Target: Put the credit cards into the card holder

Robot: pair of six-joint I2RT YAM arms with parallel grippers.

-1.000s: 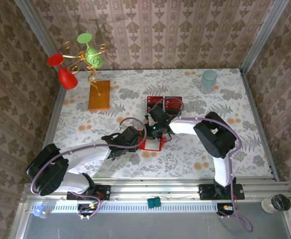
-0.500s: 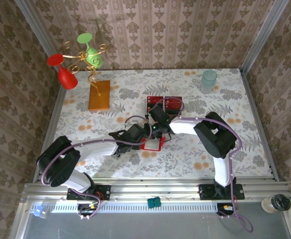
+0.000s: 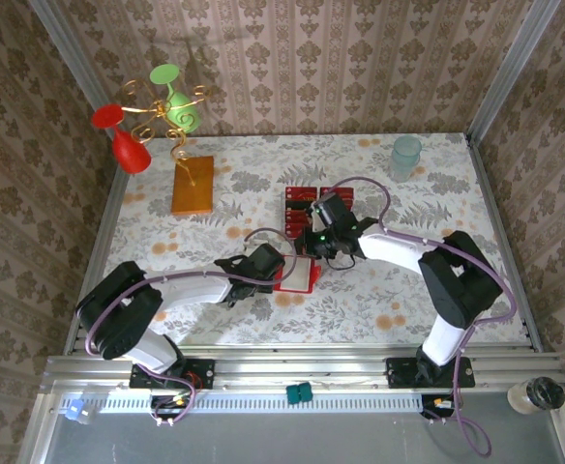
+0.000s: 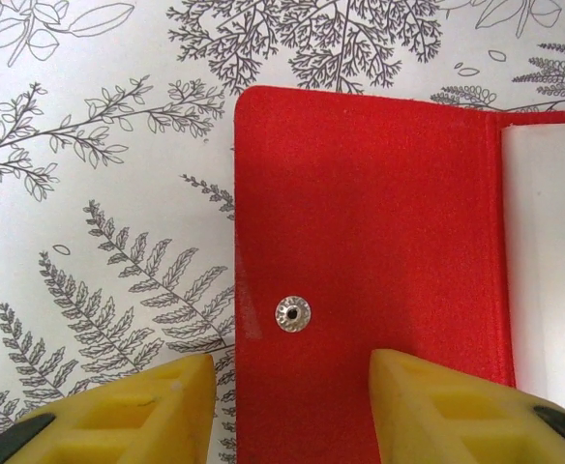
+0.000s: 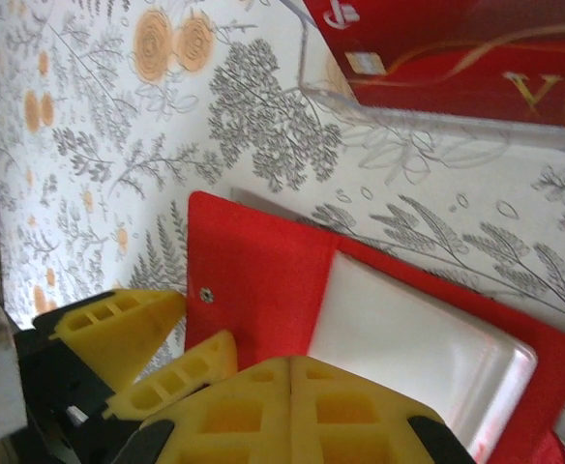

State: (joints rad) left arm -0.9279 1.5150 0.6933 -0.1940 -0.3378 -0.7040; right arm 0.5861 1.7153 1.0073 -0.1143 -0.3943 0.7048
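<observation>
Left wrist: my left gripper (image 4: 292, 387) has its jaws part open, straddling the left edge of the card holder (image 4: 360, 213) and gripping nothing. The holder lies open and flat on the table (image 3: 408, 300), mid-table, nearer the near edge. My right gripper (image 5: 290, 372) is closed and empty, close by the holder's clear pocket (image 5: 408, 338). Credit cards (image 3: 304, 201) sit just beyond, toward the far edge.

The card holder (image 4: 360, 232) runs off the right edge of my left wrist view, its pale pocket (image 4: 553, 261) cut short, and my left fingers (image 4: 128, 416) are cropped at the bottom. From my right wrist the credit cards (image 5: 476, 48) are fairly sharp, cut by the top and right edges, their gold letters (image 5: 544, 92) "VI" readable.
</observation>
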